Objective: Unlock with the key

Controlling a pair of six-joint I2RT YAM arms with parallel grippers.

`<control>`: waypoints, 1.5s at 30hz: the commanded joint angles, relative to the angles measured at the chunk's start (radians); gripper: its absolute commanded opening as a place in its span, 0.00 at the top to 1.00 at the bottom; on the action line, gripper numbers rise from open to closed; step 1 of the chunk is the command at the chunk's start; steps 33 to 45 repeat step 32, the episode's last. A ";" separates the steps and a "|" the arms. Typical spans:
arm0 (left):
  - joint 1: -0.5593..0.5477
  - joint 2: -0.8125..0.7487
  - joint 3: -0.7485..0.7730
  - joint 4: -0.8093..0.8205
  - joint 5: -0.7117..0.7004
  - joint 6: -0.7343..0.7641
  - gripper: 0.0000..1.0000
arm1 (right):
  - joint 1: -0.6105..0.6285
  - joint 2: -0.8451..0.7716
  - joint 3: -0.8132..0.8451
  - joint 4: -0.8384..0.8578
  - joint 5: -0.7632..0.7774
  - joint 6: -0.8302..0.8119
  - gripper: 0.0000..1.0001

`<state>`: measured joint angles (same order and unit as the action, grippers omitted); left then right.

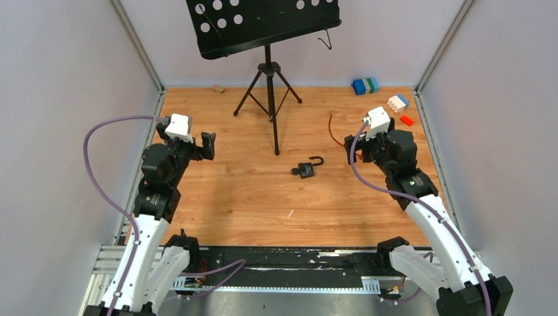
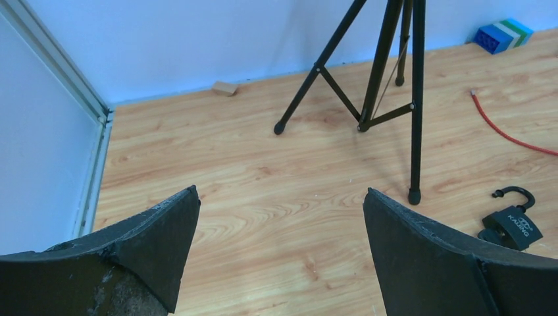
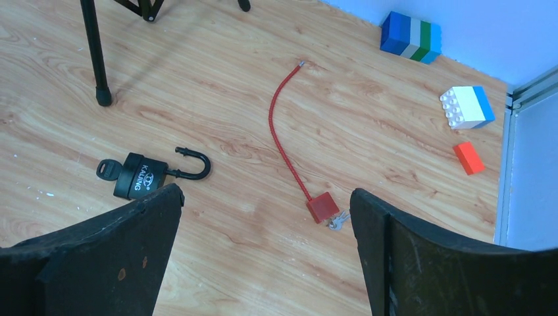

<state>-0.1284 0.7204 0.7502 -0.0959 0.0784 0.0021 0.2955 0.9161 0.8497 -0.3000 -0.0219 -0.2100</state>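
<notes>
Padlock (image 1: pixel 304 169) lies flat near the middle of the wooden table (image 1: pixel 230 210), slightly toward the right edge and near one foot of the music stand (image 1: pixel 268 85). Its shackle is swung open. A black-headed key (image 3: pixel 106 170) sits at the base end of the body.

Left gripper (image 1: pixel 204 148) hovers toward the left edge, fingers spread apart, holding nothing. Right gripper (image 1: pixel 352 153) hovers toward the right edge, fingers likewise released and empty, apart from the padlock.

A red cable (image 3: pixel 284 141) with a red tag (image 3: pixel 322 207) and small keys (image 3: pixel 337 220) lies below the right gripper. Toy bricks (image 1: pixel 365 85) sit toward the far right corner.
</notes>
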 commanded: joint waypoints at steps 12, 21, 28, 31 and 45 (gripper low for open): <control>0.007 -0.030 -0.056 -0.002 -0.043 0.072 0.00 | -0.001 -0.134 -0.118 0.144 0.061 -0.098 0.00; 0.007 -0.012 -0.057 -0.007 -0.032 0.076 0.00 | -0.001 -0.115 -0.131 0.153 0.058 -0.112 0.00; 0.007 -0.007 -0.055 -0.011 -0.028 0.077 0.00 | 0.001 -0.105 -0.139 0.156 0.049 -0.116 0.00; 0.008 -0.007 -0.058 -0.008 -0.029 0.079 0.00 | 0.001 -0.102 -0.141 0.156 0.047 -0.122 0.00; 0.008 -0.007 -0.058 -0.009 -0.028 0.080 0.00 | 0.000 -0.105 -0.142 0.155 0.049 -0.124 0.00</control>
